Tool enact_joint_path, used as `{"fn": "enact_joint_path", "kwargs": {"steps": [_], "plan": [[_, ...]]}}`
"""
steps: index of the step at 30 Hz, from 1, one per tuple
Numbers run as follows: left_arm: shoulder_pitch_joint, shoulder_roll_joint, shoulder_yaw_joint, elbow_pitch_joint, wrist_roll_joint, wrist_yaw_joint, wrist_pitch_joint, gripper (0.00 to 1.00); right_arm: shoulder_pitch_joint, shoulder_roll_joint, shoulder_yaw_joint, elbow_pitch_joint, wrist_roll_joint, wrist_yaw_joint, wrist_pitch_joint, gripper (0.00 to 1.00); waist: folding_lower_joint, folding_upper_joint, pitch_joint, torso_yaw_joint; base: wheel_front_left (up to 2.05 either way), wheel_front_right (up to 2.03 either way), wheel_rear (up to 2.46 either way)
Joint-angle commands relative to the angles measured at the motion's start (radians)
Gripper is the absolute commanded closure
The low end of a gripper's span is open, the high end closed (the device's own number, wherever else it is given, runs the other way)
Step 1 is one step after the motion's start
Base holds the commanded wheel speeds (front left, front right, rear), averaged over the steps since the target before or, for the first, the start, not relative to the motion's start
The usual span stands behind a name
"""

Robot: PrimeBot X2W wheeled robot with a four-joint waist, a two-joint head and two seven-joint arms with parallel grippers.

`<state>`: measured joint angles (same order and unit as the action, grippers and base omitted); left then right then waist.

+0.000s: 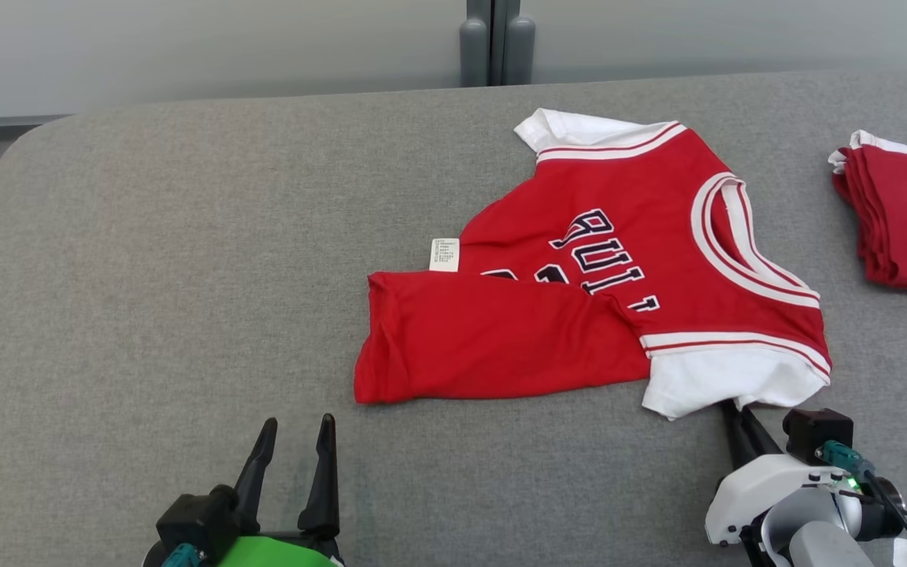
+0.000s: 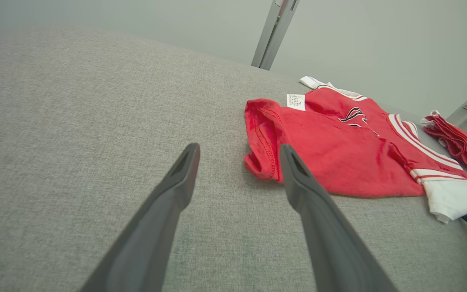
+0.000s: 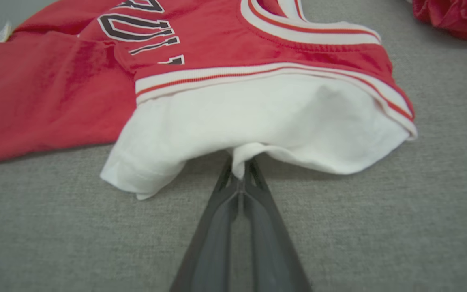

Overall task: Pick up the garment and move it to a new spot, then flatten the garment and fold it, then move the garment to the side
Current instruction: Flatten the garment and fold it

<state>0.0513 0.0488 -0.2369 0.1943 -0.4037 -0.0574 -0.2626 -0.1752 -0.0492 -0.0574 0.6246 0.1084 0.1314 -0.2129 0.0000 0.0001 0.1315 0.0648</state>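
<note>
Right gripper (image 3: pixel 240 173) clamps the white sleeve (image 3: pixel 258 117) of the garment (image 1: pixel 501 339); left gripper (image 1: pixel 298 427) gapes wide. Flattening judged in hand; next, draw sleeve outward.

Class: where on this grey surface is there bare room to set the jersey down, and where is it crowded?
Widest bare patch: the left half of the table, between the jersey, the far edge and the open left gripper. A narrow strip separates the jersey from the folded red stack. Crowded: near right, where the right gripper pinches the white sleeve.
</note>
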Motion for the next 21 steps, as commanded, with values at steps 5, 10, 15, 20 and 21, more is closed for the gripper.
{"fn": "enact_joint_path", "kwargs": {"steps": [5, 10, 15, 20, 21], "plan": [[0.017, 0.004, 0.004, -0.006, 0.002, 0.005, -0.003, 0.0, 0.055, -0.002, -0.021, -0.042, 0.03, -0.002, 0.062, 1.0, 0.0, -0.0001, -0.014, -0.026, 0.0, 0.0, 0.0], [0.025, 0.003, 0.008, -0.01, 0.0, 0.005, -0.003, 0.0, 0.137, -0.003, -0.022, -0.173, 0.122, -0.002, 0.198, 1.0, 0.0, -0.0001, -0.014, -0.055, 0.0, 0.0, 0.0], [0.016, 0.003, 0.002, -0.008, -0.001, 0.003, -0.003, 0.0, 0.212, -0.011, -0.07, -0.325, 0.223, -0.002, 0.335, 1.0, 0.0, -0.0001, -0.015, -0.077, 0.0, 0.0, 0.0], [0.012, 0.004, 0.002, -0.005, -0.001, 0.005, -0.003, 0.0, 0.251, -0.007, -0.146, -0.412, 0.327, -0.001, 0.45, 0.91, 0.0, -0.0001, -0.023, -0.081, 0.0, 0.0, 0.0], [0.013, 0.003, 0.003, -0.004, 0.0, 0.005, -0.003, 0.0, 0.258, -0.006, -0.158, -0.423, 0.335, -0.001, 0.473, 0.68, 0.0, -0.0001, -0.025, -0.081, 0.0, 0.0, 0.0]]}}
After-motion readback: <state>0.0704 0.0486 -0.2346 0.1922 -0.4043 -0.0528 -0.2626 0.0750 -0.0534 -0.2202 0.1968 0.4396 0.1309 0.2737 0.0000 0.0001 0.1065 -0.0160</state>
